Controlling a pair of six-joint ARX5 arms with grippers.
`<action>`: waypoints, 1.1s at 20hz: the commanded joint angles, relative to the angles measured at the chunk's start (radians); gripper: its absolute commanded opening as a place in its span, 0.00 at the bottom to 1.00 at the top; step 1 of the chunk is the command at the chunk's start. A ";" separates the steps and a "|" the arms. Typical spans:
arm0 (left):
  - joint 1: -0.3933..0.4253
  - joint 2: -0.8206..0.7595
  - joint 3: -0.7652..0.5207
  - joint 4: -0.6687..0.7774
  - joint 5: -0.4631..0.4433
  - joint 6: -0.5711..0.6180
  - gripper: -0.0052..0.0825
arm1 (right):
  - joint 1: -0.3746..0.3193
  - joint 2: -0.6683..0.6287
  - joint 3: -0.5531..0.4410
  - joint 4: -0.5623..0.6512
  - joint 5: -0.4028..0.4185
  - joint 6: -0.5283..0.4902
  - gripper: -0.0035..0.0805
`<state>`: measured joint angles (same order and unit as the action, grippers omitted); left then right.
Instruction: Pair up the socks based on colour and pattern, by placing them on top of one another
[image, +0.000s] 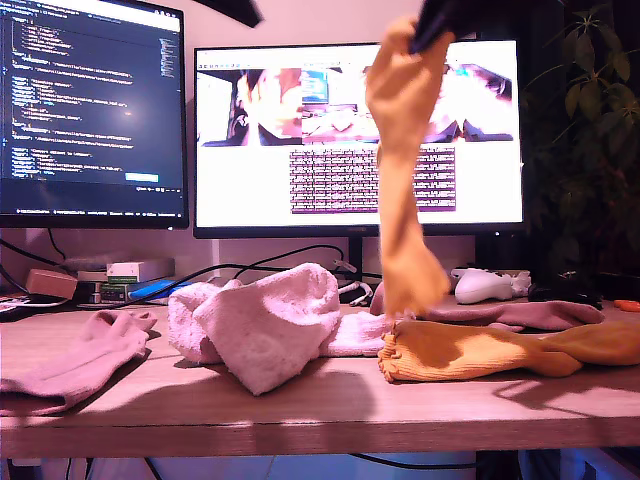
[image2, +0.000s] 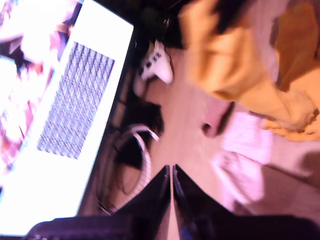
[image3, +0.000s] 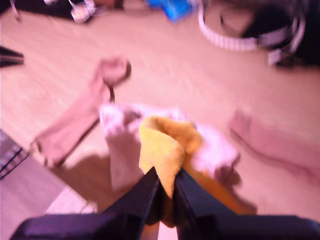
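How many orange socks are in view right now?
2: one orange sock hangs from my second gripper; the other orange sock lies on the desk beneath it. None seems hidden.

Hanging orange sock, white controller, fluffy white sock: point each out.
Hanging orange sock (image: 402, 170): exterior view, mid-length of the dangling fabric.
White controller (image: 485, 286): exterior view, its rounded body.
Fluffy white sock (image: 270, 325): exterior view, the folded front bulk.

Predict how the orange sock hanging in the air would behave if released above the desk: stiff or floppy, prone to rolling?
Probably floppy: the orange sock hangs limp from my second tool. Likely light, since a pinch at one end carries it. It would probably crumple, not roll.
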<state>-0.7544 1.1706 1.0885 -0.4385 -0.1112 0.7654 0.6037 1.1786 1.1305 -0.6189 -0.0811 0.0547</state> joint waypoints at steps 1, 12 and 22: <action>0.010 0.014 0.006 -0.019 0.012 -0.061 0.03 | 0.005 0.008 -0.002 0.001 0.003 0.034 0.03; 0.023 0.014 0.006 -0.037 0.055 -0.109 0.03 | 0.029 0.138 -0.002 0.128 0.029 0.126 0.03; 0.023 0.014 0.006 -0.062 0.055 -0.111 0.03 | -0.093 0.132 -0.005 -0.165 0.381 -0.032 0.03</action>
<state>-0.7319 1.1790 1.0885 -0.5034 -0.0582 0.6601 0.5144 1.3182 1.1305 -0.7887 0.2886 0.0246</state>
